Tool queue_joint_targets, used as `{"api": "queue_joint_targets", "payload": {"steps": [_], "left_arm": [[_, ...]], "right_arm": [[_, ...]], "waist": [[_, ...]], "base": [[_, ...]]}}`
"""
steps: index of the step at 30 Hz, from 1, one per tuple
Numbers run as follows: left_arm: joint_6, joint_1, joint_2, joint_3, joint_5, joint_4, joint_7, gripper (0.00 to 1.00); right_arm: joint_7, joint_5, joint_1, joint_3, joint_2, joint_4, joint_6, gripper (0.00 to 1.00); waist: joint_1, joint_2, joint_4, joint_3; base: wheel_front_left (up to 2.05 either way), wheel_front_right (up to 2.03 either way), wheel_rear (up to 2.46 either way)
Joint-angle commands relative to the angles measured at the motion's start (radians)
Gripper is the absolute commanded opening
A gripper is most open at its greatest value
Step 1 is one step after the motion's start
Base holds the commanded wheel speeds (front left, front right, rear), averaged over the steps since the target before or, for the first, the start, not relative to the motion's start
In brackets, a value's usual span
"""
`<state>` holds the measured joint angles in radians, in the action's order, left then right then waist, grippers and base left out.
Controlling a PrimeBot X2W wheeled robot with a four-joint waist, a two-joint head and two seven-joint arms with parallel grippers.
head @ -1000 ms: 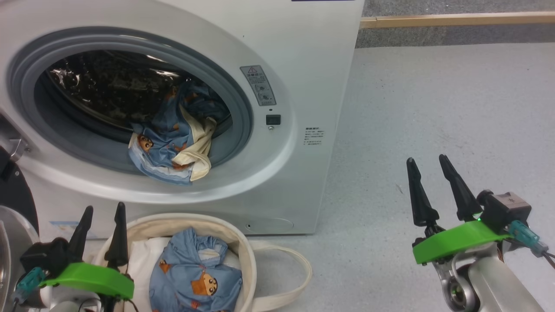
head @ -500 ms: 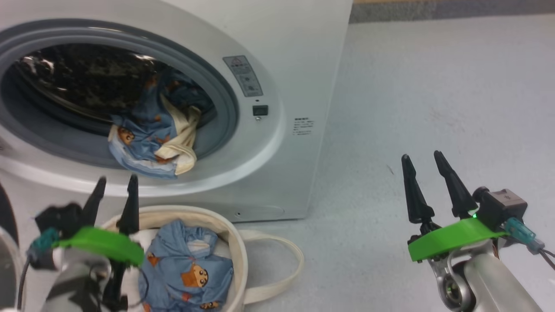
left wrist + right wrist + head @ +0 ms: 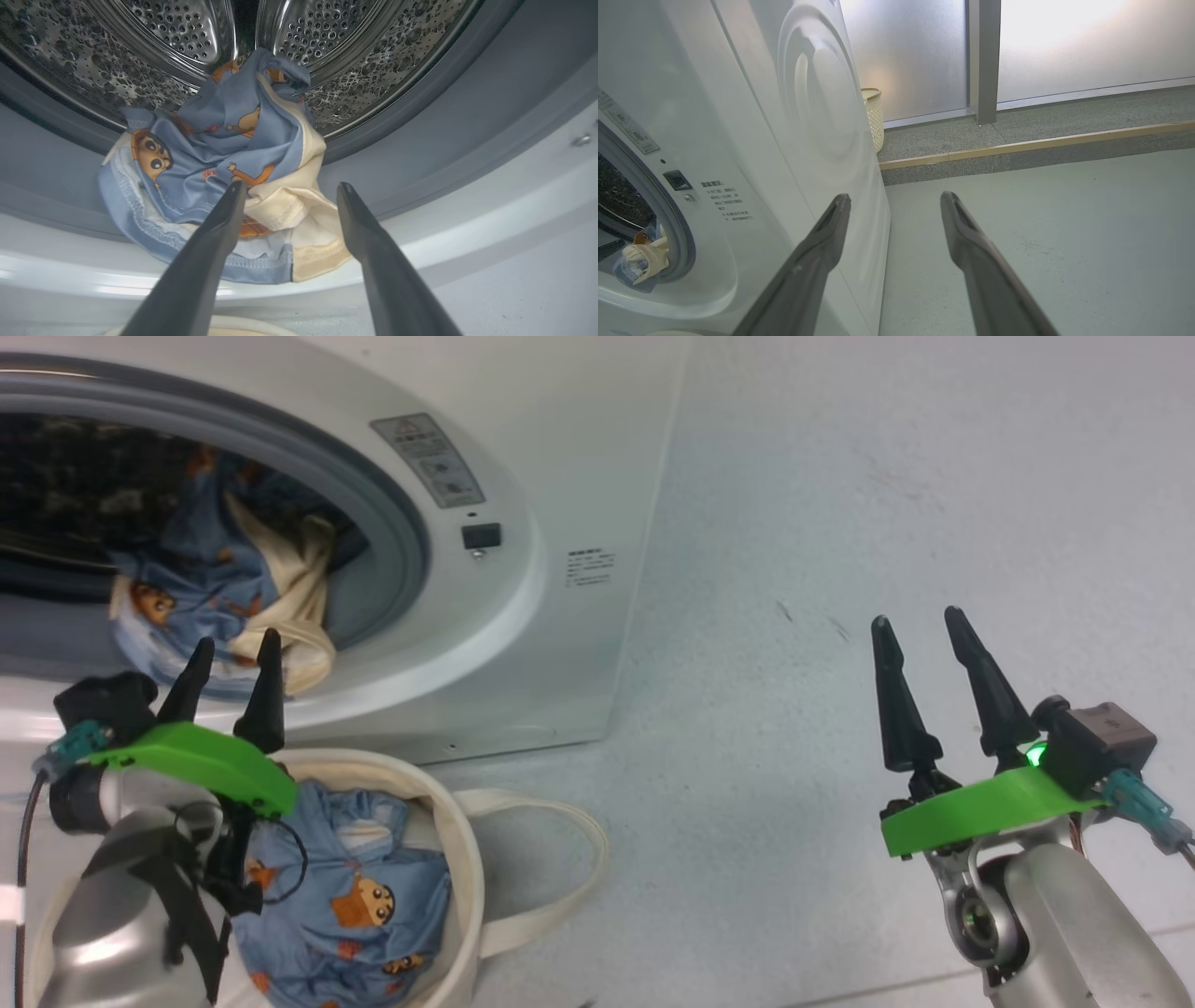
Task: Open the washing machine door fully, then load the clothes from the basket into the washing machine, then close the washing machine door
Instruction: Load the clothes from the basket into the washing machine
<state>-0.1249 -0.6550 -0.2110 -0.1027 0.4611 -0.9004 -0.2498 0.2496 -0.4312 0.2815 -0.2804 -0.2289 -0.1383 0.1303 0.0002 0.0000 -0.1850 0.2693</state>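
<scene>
**Hovering wide open, nothing held**

My left end effector (image 3: 235, 641) sits at the lower left of the head view. Its two dark fingers are spread wide and grip nothing, with the tips over the lower lip of the washing machine (image 3: 579, 448). In the left wrist view those fingers point at the clothes (image 3: 224, 140), a light-blue bear-print bundle with a cream-yellow garment. The bundle spills from the steel drum (image 3: 187, 28) over the grey gasket (image 3: 444, 116) at mid-frame. I cannot tell whether my fingertips touch it.

The basket (image 3: 467, 859) stands on the floor (image 3: 840, 523) at the bottom left of the head view, just in front of the machine and partly under my left wrist. More bear-print cloth (image 3: 345, 896) lies inside it, and one loop handle (image 3: 523, 799) rests on the floor to its right.

My right end effector (image 3: 917, 616) hangs at the lower right, well apart from the machine and above bare floor. Its fingers are equally wide and empty.
</scene>
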Motion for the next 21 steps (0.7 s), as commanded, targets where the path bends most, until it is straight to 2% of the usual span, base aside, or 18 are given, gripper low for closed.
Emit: {"api": "queue_joint_targets", "payload": {"steps": [1,7,16,20,21], "left_arm": [[-0.006,-0.047,-0.050,0.010,0.016,-0.003,-0.012,1.00],[-0.006,-0.130,-0.092,-0.017,0.050,-0.112,-0.012,1.00],[-0.006,-0.247,-0.123,-0.117,0.024,-0.257,-0.012,1.00],[0.025,-0.293,-0.144,-0.120,0.006,-0.300,-0.012,1.00],[0.033,-0.303,-0.146,-0.121,0.001,-0.306,-0.012,0.27]], "right_arm": [[0.012,0.010,0.019,-0.008,0.001,0.037,0.000,1.00],[0.012,0.023,0.032,-0.003,0.003,0.055,0.000,1.00],[0.012,0.038,0.034,0.008,0.005,0.079,0.000,1.00],[0.012,0.042,0.034,0.008,0.009,0.089,0.000,1.00],[0.012,0.044,0.035,0.009,0.010,0.092,0.000,1.00]], "waist": [[-0.0002,0.0000,-0.021,0.024],[-0.0002,0.0000,-0.050,0.068],[-0.0002,0.0000,-0.081,0.127],[-0.0002,0.0000,-0.092,0.150],[-0.0002,0.0000,-0.094,0.157]], "base": [[0.00,0.00,0.00],[0.00,0.00,0.00],[0.00,0.00,0.00],[0.00,0.00,0.00],[0.00,0.00,0.00]]}}
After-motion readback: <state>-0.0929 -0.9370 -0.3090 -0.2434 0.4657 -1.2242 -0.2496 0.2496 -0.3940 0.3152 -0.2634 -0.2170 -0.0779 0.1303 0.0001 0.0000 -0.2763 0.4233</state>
